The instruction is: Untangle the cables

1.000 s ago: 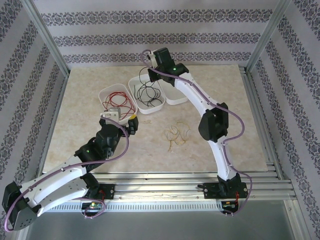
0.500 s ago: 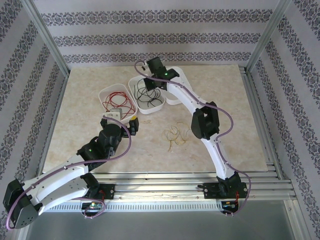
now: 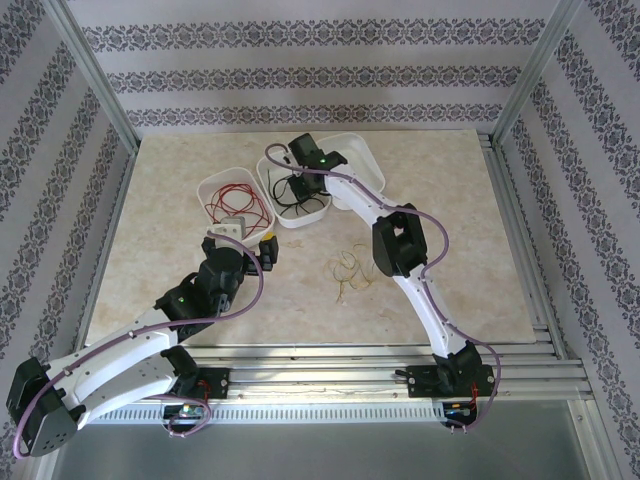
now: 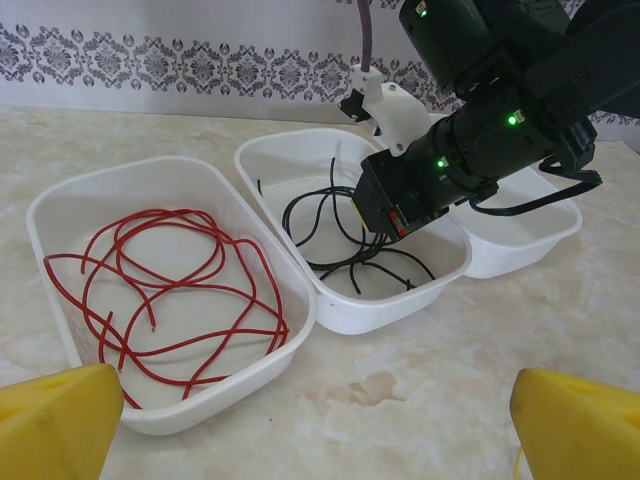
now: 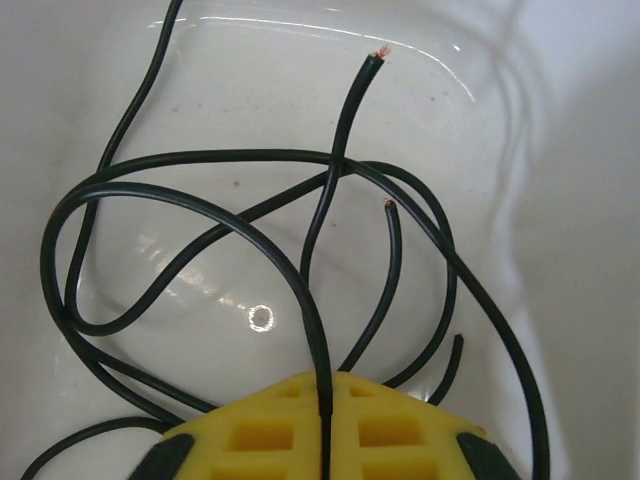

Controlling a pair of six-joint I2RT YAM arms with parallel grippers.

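Red cables (image 3: 238, 203) lie coiled in the left white tray (image 4: 60, 200). Black cables (image 4: 340, 240) lie in the middle tray (image 4: 400, 300). My right gripper (image 3: 299, 186) reaches down into that tray. Its yellow fingers (image 5: 250, 430) are shut on one black cable (image 5: 318, 330), which runs into the seam between them. A small yellowish-tan tangle (image 3: 352, 270) lies loose on the table's middle. My left gripper (image 3: 240, 243) hovers just in front of the red tray. It is open, its yellow fingertips (image 4: 60, 420) wide apart with nothing between them.
A third white tray (image 3: 355, 160) stands behind and right of the middle one, half covered by the right arm (image 3: 400, 245). The marble table top (image 3: 470, 230) is bare on the right. Patterned walls and metal posts ring the table.
My right arm has swung left and forward from the back wall and dipped its gripper into the middle tray with the black cable. The left arm has barely moved.
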